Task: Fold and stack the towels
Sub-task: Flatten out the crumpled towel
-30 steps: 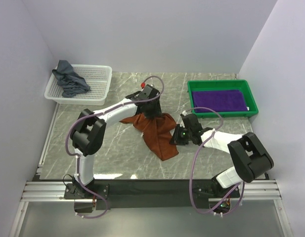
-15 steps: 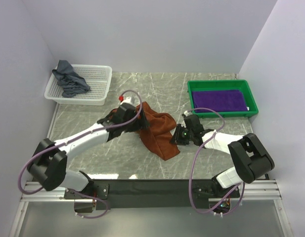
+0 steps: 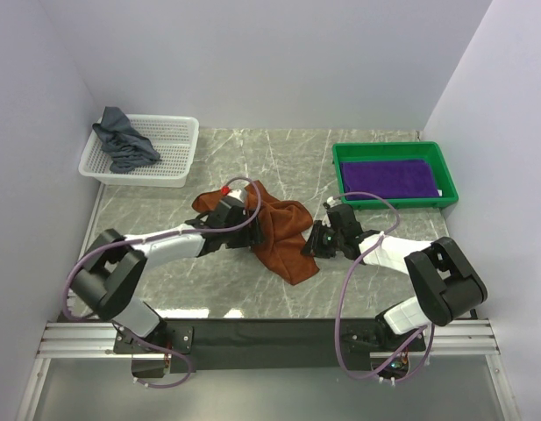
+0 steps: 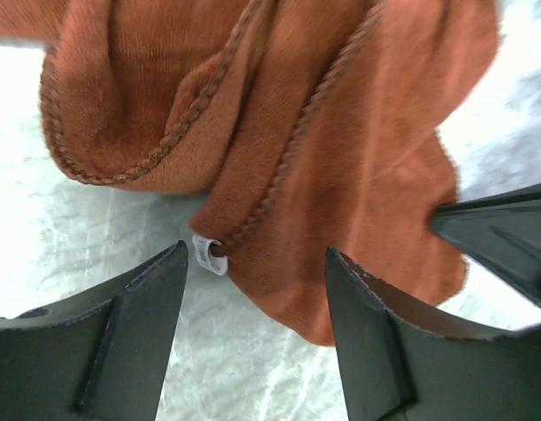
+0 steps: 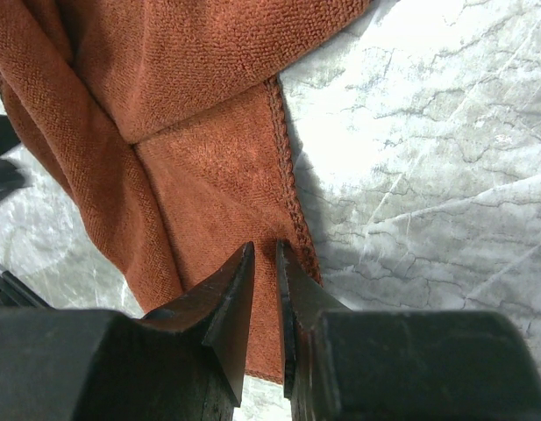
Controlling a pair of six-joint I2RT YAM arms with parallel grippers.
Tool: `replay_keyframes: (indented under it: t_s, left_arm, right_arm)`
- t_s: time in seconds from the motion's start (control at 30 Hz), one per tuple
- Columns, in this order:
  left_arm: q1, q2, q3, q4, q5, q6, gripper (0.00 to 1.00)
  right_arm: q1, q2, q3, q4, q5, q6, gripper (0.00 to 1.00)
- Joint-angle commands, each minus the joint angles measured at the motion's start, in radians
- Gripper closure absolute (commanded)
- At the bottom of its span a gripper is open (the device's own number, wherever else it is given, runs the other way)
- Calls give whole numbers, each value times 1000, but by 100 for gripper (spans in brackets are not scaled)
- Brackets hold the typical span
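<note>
**A:** How will the rust-brown towel [image 3: 279, 232] handle?

**B:** Judged soft, light and limp terry. It has no stiffness, so it will sag and bunch wherever it is unsupported. It is not fragile and not slippery. Best taken at a corner or along the braided hem [image 5: 283, 149], pinching one thin layer only.

**A:** Where is it?

**B:** Crumpled on the tabletop [image 3: 209, 289] between the two arms, with one end trailing toward the near edge.

**A:** Right arm [image 3: 384, 248]?

**B:** It reaches in low from the right, forearm close to level. The right jaws are closed down to a slit at the hem near a corner. Cloth fills the slit, so I read it as a pinch on the towel.

**A:** Left arm [image 3: 169, 246]?

**B:** It is stretched low across from the left, wrist close above the stone. The left jaws stand wide apart with nothing in them. A bunched corner with a small white loop tag [image 4: 206, 253] lies just ahead, between the tips.

**A:** Farther back?

**B:** A purple towel [image 3: 388, 178] lies flat in the green tray [image 3: 388, 146], far right. A grey-blue towel [image 3: 121, 145] is heaped in the white basket [image 3: 169, 145], far left, spilling over its rim.
</note>
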Motion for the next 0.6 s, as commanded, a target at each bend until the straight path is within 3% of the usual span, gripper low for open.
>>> replay_keyframes:
  t_s: [0.0,0.2,0.3,0.43,0.57]
  left_arm:
    - [-12,35,-6,76,35,1,31]
    - [-29,69,-14,63,22,-39,34]
    - [-34,71,-14,59,16,-48,42]
    - [-40,65,0,43,6,-50,60]
    - [-57,43,47,-49,-2,-65,60]
  right_arm:
    - [-5,3,-41,-68,43,-18,76]
    - [-3,-6,-43,-68,46,-19,76]
    - [-5,-5,-44,-67,48,-19,76]
    - [-5,-3,-44,-67,48,-19,76]
    - [-3,-8,-43,-67,46,-21,76]
